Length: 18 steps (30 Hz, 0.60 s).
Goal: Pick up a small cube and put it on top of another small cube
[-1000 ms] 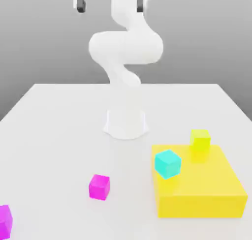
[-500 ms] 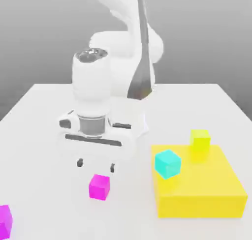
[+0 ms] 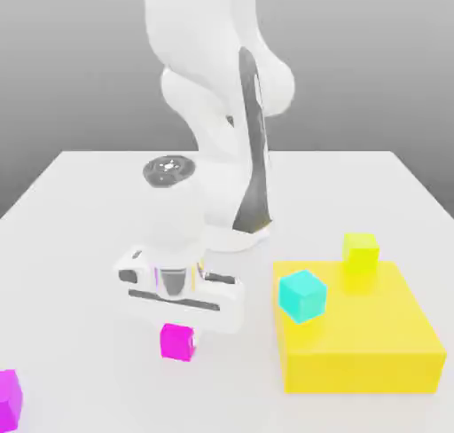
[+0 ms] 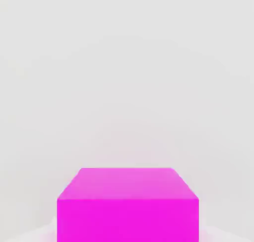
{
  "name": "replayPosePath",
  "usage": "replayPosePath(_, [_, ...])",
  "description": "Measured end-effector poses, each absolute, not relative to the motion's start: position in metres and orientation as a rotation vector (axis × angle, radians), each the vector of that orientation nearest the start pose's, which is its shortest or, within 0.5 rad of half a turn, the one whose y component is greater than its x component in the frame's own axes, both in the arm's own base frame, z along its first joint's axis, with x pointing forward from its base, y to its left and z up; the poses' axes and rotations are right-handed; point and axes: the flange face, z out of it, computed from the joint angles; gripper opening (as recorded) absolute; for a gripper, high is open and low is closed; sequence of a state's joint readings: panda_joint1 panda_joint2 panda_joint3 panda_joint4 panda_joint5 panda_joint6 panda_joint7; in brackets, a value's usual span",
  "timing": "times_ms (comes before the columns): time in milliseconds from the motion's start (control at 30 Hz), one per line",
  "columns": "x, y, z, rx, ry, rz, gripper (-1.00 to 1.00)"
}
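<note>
A small magenta-pink cube [image 3: 176, 343] rests on the white table, toward the exterior view's left and near the front. My gripper [image 3: 181, 321] has come down directly over it, and the white hand body covers the cube's upper edge. In the hand view the same pink cube [image 4: 128, 206] looms very close on the white surface. A cyan cube [image 3: 302, 295] of about the same size sits at the left corner of a flat yellow block [image 3: 381, 351], to the exterior view's right of the gripper.
A small yellow cube [image 3: 360, 251] stands on the yellow block's far edge. A second magenta block [image 3: 7, 400] is cut off at the front left corner. The arm's base [image 3: 239, 232] rises behind the hand, mid-table.
The arm swung down from high above; the hand dropped from just above the pink cube to directly on it. No cube has moved.
</note>
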State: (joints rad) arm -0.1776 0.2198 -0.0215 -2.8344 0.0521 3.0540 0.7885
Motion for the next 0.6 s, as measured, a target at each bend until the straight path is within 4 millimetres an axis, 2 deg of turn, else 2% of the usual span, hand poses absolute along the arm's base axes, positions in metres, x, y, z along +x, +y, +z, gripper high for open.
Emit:
replayPosePath(167, [0.344, -0.075, 0.183, -2.726, 1.561, 0.0, -1.0])
replayPosePath(200, [0.347, -0.066, 0.192, -2.737, 1.539, 0.0, -1.0])
replayPosePath(400, [0.364, 0.02, 0.259, -2.835, 1.333, 0.003, -1.0])
replayPosePath(533, [0.354, 0.085, 0.305, -2.906, 1.177, 0.004, -1.0])
replayPosePath(567, [0.35, 0.099, 0.313, -2.921, 1.143, 0.003, -1.0])
replayPosePath(600, [0.347, 0.105, 0.311, -2.929, 1.126, 0.002, -1.0])
